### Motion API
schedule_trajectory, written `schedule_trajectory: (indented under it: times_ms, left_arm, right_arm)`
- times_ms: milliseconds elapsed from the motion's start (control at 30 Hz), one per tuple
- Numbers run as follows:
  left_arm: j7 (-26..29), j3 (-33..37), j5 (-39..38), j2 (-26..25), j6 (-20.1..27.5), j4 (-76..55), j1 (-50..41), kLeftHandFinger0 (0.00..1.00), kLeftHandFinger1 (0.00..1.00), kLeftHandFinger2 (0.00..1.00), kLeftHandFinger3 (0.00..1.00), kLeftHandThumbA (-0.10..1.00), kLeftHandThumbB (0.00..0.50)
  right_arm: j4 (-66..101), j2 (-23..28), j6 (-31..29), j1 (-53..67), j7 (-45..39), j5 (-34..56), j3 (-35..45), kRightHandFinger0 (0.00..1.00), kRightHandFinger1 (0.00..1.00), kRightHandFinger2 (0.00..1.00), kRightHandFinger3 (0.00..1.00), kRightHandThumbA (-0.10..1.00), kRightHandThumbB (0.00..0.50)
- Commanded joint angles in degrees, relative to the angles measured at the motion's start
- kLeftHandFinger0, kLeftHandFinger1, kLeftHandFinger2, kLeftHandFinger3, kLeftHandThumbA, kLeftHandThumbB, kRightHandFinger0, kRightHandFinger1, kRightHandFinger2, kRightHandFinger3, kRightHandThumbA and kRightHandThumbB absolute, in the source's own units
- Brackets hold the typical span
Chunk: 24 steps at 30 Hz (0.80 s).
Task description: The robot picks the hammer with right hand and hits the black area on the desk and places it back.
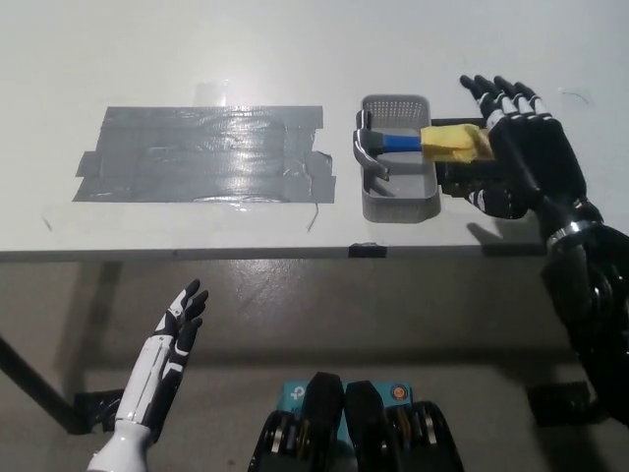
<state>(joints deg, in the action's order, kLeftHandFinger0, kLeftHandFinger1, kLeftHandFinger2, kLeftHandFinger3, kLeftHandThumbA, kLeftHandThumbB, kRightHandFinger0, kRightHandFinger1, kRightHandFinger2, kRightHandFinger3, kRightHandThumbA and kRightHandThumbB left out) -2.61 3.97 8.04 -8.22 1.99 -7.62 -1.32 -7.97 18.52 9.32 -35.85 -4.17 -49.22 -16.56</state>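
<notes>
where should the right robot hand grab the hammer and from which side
Grip the yellow-wrapped handle, coming down from above on the right. The hammer lies flat across the grey basket, head over the basket, handle sticking out rightward past its rim. The open right robot hand hovers over that end.

A pale counter [295,49] carries a wide patch of grey tape [201,154]. Just right of the tape sits a small grey basket [396,202]. Right of the basket lies a black patch [457,182], partly hidden.
</notes>
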Motion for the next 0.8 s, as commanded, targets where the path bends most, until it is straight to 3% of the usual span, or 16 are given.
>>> schedule_trajectory:
  times_ms: [0,767]
  left_arm:
    - [-0.19,-0.03,0.70,-0.61,1.93,-1.17,0.12,1.00,1.00,1.00,1.00,1.00,0.193]
    - [-1.07,0.13,0.53,-0.81,3.21,-0.58,0.06,1.00,1.00,1.00,1.00,1.00,0.117]
  right_arm:
    - [-0.95,-0.17,3.22,-4.27,-1.39,-2.68,-0.73,1.00,1.00,1.00,1.00,1.00,0.451]
    - [-15.13,-3.12,5.61,-11.22,-1.43,-1.33,-4.11,1.00,1.00,1.00,1.00,1.00,0.469]
